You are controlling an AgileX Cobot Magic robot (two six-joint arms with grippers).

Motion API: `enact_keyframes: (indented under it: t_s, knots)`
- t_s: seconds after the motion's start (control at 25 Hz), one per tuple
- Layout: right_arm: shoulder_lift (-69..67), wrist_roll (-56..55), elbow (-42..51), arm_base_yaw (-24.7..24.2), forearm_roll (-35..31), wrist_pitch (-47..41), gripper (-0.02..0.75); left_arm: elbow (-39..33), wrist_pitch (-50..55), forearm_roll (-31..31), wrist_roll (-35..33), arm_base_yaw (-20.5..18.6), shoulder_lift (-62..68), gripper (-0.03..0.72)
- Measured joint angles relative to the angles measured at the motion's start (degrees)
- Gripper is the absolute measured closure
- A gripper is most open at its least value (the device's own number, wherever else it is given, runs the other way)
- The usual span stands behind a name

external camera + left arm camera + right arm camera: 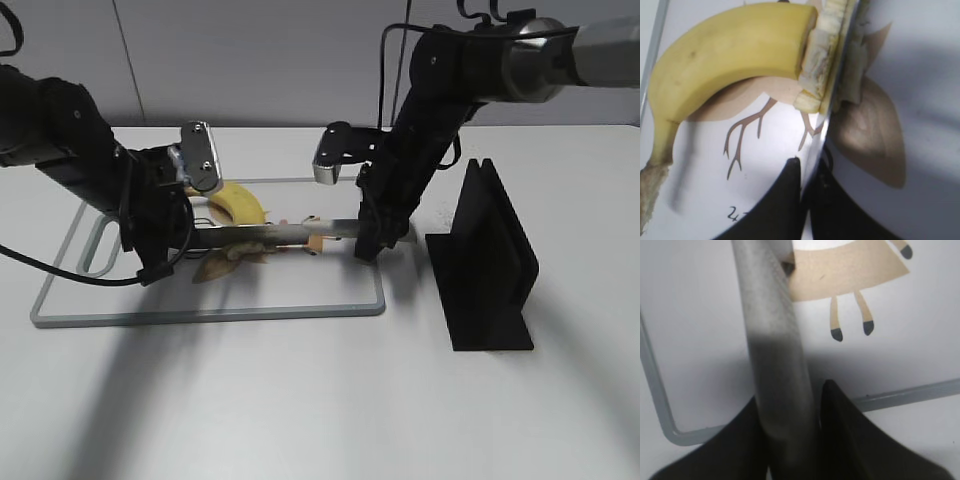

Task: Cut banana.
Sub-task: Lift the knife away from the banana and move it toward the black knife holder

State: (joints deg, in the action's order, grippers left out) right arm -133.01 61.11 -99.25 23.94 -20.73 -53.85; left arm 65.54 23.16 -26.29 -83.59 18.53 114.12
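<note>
The banana (238, 203) lies on the white cutting board (200, 313), yellow and unpeeled, with its stem to the left in the left wrist view (735, 50). Thin slices (817, 70) stand at its flat cut end, right against the knife blade (822, 135). The knife (270, 233) lies level across the board, in front of the banana. My left gripper (190, 240) (810, 167) is shut on the blade's tip end. My right gripper (365, 245) (790, 400) is shut on the knife's grey handle (772, 340).
The board carries tan deer drawings (870, 135) (845, 267) and has a grey rim (900, 395). A black slotted stand (485, 260) sits on the table right of the board, close to my right arm. A white wall runs behind the table.
</note>
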Motion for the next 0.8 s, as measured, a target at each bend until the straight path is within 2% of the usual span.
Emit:
enact_keyframes:
  t_s: [0.36, 0.8]
  knots:
    - [-1.1, -0.5, -7.4, 0.0, 0.3, -9.9, 0.5, -0.6, 5.0, 0.6, 0.6, -0.1, -2.8, 0.671]
    - [2.2, -0.6, -8.0, 0.0, 0.5, -10.2, 0.5, -0.6, 5.2, 1.4, 0.7, -0.1, -6.2, 0.671]
